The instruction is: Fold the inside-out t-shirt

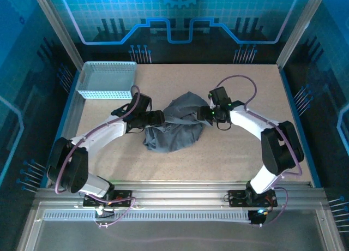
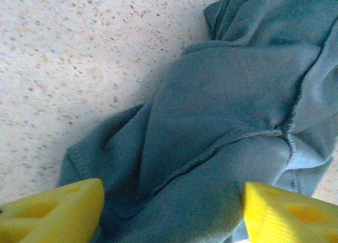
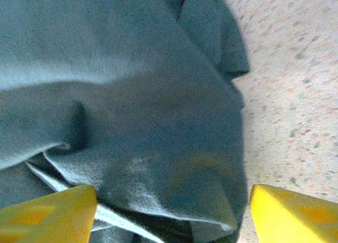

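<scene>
The t-shirt [image 1: 175, 124] lies in a crumpled heap on the table [image 1: 262, 153], nearer the arms than the basket [image 1: 106, 80] and off to its right, not touching it. The left gripper [image 2: 171, 203] is low over the edge of the heap that faces the basket, fingers spread with a ridge of cloth and a raised seam [image 2: 232, 140] between them. The right gripper [image 3: 173, 201] is at the edge farthest from the basket, also spread, over a rolled fold with a pale hem [image 3: 124, 216] under it. Neither pinches anything yet. The step in hand looks like taking hold at both sides to open the heap out flat, since no fold can be made while the shirt is bunched. To do it well, each gripper should close on a single outer edge or seam, not on a thick bundle of layers, and go low enough to catch cloth without scraping the table. Then both should lift and draw apart evenly, one towards the basket and one away from it.
</scene>
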